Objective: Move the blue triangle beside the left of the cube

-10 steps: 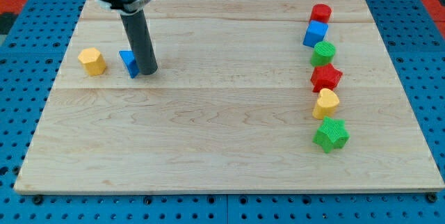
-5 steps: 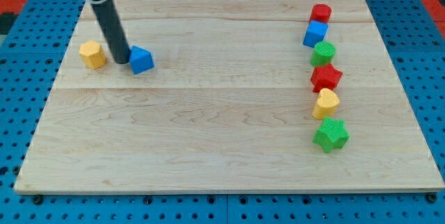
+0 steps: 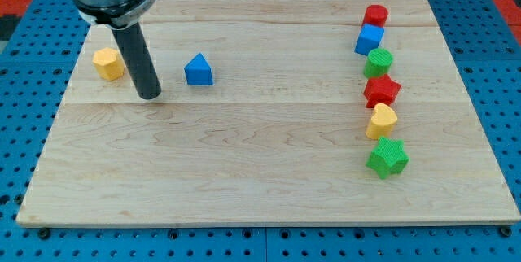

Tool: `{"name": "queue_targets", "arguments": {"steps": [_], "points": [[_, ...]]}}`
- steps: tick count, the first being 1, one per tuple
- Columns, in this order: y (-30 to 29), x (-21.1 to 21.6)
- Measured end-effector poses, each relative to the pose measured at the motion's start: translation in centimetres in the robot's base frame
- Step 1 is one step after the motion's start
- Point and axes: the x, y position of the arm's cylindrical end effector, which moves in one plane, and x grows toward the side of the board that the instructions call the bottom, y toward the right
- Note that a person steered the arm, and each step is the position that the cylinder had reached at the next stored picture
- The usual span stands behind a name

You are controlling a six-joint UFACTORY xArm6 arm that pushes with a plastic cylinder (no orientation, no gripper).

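Observation:
The blue triangle [image 3: 199, 71] lies on the wooden board [image 3: 244, 156] in the upper left part of the view. My tip [image 3: 150, 96] rests on the board a short way to the left of and slightly below the triangle, not touching it. The blue cube [image 3: 369, 39] sits far off at the view's right, second from the top in a column of blocks.
A yellow hexagonal block [image 3: 107, 63] sits just left of the rod. The right column holds a red cylinder [image 3: 375, 15], a green cylinder [image 3: 378, 62], a red star [image 3: 382, 91], a yellow block [image 3: 381, 120] and a green star [image 3: 387, 157].
The blue triangle has slid to the right, away from the yellow block. My tip went from its right side to its left, then dropped slightly toward the view's bottom.

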Motion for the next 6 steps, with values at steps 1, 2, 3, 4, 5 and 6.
{"name": "queue_targets", "arguments": {"steps": [1,2,3,4,5,6], "points": [[3.7,-1.0],[6.6,-2.5],[7.6,-8.6],[5.7,-11.6],[2.1,-12.9],[7.0,-15.2]]}}
